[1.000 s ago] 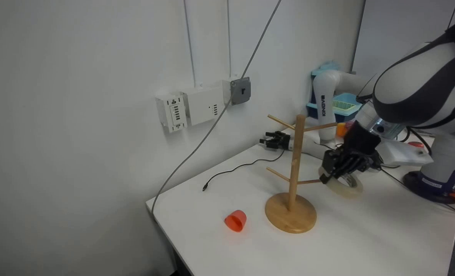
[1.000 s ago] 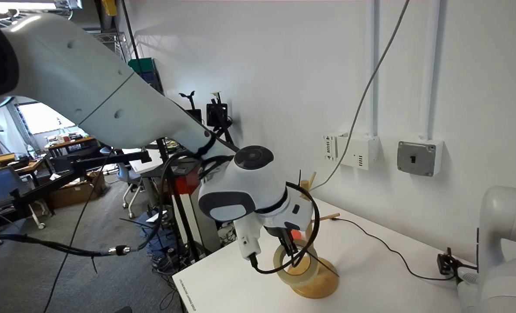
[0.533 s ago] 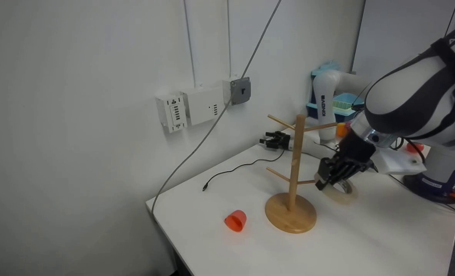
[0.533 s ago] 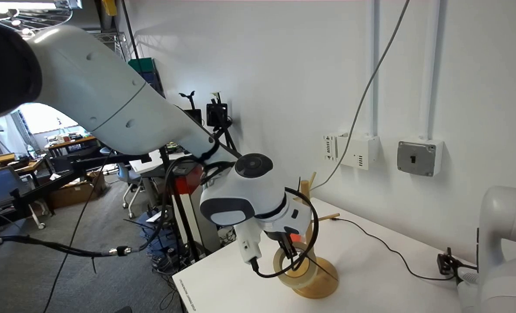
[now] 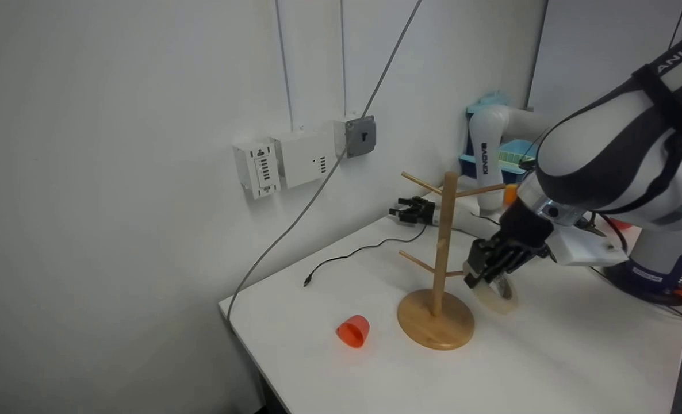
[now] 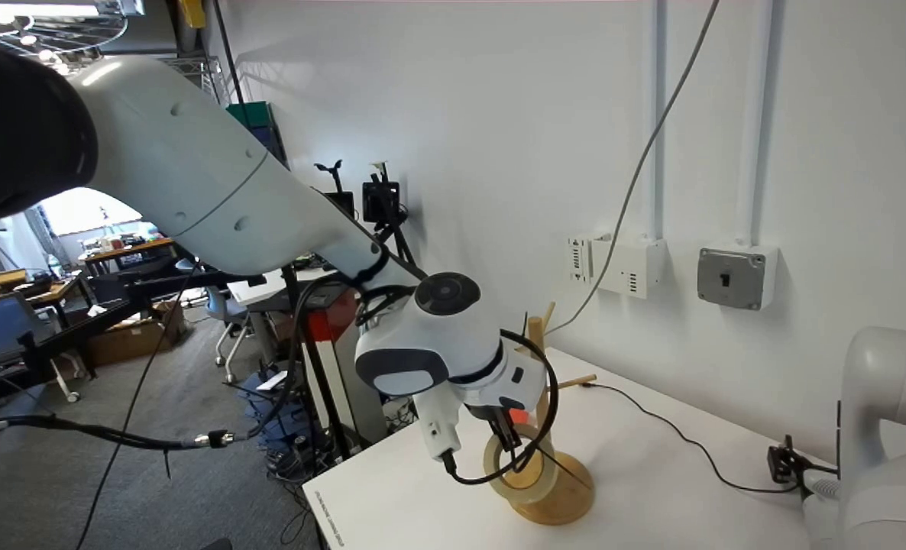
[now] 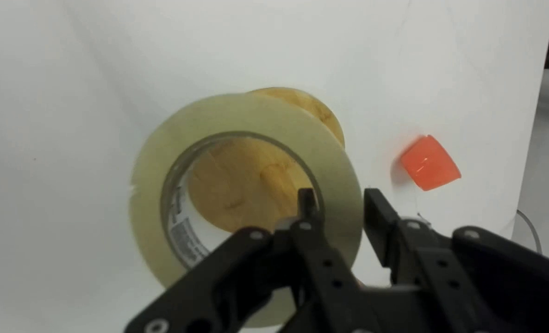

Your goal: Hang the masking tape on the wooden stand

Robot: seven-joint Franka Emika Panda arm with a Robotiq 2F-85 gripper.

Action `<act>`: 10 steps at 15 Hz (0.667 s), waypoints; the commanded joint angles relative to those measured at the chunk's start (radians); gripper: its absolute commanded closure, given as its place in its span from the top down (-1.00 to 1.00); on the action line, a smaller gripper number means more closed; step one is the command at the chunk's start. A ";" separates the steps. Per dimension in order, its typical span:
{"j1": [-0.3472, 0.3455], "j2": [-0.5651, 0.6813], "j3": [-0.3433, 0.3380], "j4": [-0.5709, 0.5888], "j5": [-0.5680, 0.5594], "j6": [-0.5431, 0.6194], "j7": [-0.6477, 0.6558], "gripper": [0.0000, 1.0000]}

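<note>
My pincer (image 7: 339,202) grips the masking tape (image 7: 246,112) by its ring; in an exterior view the tape is near the wooden stand (image 5: 442,259), at four o'clock, the orange-red cup (image 5: 353,331) at eight.

In an exterior view the white arm (image 6: 208,168) reaches in from the upper left and slopes down to the right, its black joint (image 6: 33,137) cut off by the frame's edge. Past the slope, the rounded wrist (image 6: 422,336) turns downward. In the wrist view the black pincer (image 7: 335,201) juts up from the lower edge; its jointed fingers (image 7: 377,215) stand nearly parallel, tips a little apart and roughly level, clamped on what lies between. In an exterior view, below a silver collar (image 5: 539,200), the pincer tilts down toward the picture's left.
</note>
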 commanded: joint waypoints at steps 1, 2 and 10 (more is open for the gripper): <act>-0.015 0.023 0.017 0.019 0.025 0.030 -0.028 0.28; -0.014 0.025 0.016 0.020 0.023 0.029 -0.026 0.42; 0.016 -0.010 -0.045 -0.025 -0.054 0.001 0.018 1.00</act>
